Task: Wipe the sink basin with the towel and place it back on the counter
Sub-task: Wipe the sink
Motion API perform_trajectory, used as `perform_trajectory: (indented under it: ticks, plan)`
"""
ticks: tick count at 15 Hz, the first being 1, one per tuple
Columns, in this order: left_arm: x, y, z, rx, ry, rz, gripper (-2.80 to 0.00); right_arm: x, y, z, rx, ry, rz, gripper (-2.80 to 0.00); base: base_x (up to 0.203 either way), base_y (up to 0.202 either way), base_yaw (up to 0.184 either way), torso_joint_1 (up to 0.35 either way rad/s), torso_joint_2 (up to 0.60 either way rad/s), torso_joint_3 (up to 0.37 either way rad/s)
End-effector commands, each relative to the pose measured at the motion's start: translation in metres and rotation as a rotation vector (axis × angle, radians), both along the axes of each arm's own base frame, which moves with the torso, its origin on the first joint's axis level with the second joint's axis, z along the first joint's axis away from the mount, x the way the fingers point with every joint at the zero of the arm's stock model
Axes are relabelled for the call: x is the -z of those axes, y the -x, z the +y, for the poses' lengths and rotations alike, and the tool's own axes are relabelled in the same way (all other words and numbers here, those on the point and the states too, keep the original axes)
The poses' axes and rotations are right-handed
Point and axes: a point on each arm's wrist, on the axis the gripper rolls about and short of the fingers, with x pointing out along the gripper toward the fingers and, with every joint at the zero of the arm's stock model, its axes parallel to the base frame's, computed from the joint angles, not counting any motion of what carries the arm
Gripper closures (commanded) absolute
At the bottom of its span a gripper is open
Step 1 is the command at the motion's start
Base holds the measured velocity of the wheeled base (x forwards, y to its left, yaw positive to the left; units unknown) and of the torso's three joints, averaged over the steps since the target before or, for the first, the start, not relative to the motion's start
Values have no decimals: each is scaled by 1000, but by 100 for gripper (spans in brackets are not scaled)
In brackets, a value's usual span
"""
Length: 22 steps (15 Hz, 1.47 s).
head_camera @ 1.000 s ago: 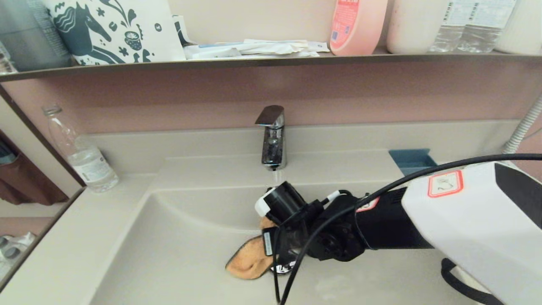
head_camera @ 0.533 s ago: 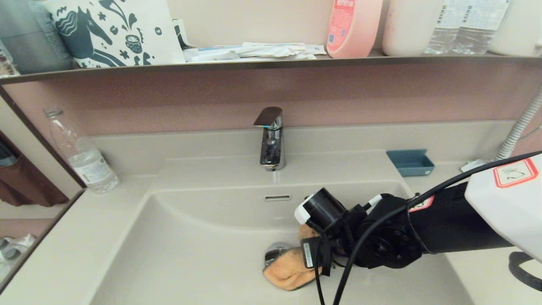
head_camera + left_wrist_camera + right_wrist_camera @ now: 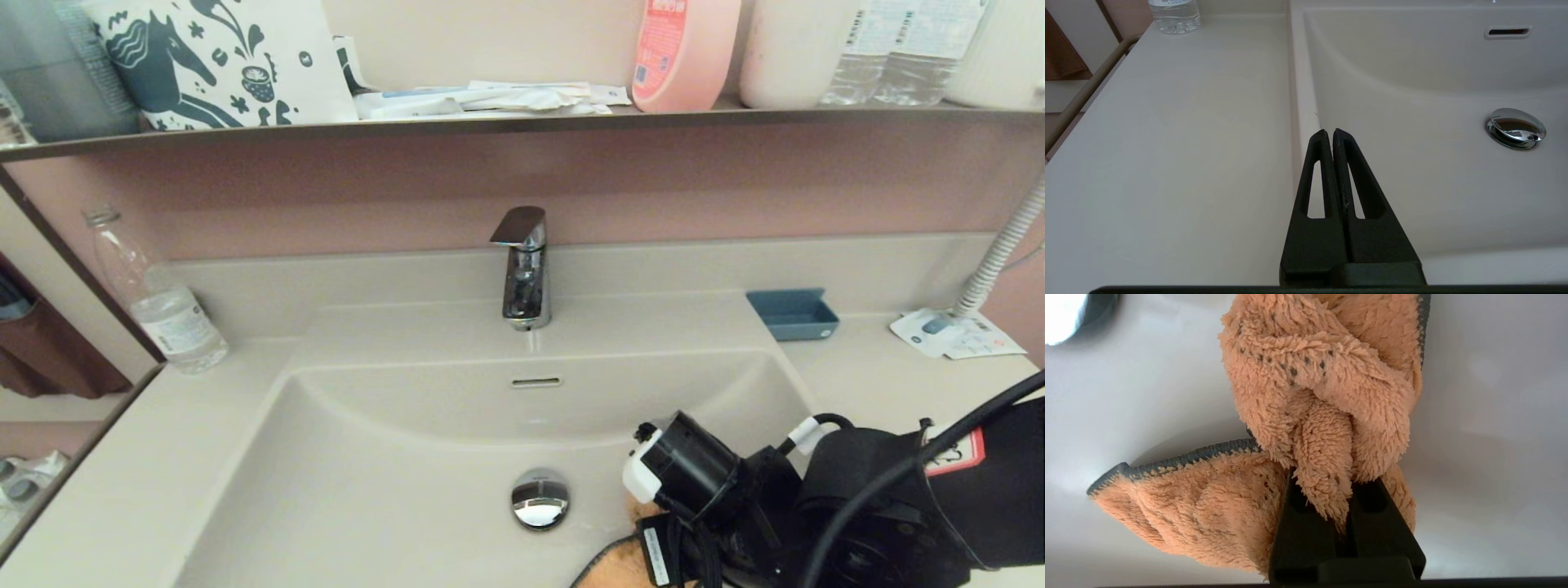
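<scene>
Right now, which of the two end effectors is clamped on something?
The right end effector, low in the sink basin, is clamped on the towel. The left end effector is shut on nothing beside the basin's rim.

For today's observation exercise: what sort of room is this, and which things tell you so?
Most likely a bathroom: a sink basin with a chrome tap, set in a counter, and a shelf above holding a pink bottle.
</scene>
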Motion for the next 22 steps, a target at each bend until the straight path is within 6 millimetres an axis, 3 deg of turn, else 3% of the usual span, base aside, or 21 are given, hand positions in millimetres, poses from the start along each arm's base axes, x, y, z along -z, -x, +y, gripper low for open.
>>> perform_trajectory:
  ticks: [1,3,6,10,13,16,22]
  plan:
    - [0,0,0,0,0,1,0,-3,14,7,-37,-17,-2,0,0,0,0,0,0,0]
    - [0,0,0,1,-1,1,0,-2,24,22,-93,-25,-6,0,0,0,0,0,0,0]
    - [0,0,0,1,1,1,0,0,22,66,-165,-60,-35,0,0,0,0,0,0,0]
    - [0,0,0,-1,0,1,0,-4,1,114,-227,-110,-91,0,0,0,0,0,0,0]
    - [0,0,0,1,-1,1,0,-25,-20,146,-283,-177,-185,0,0,0,0,0,0,0]
    - [0,0,0,0,0,1,0,-38,-33,167,-321,-215,-250,0,0,0,0,0,0,0]
    - [0,0,0,0,-1,1,0,-20,-54,198,-387,-214,-415,0,0,0,0,0,0,0]
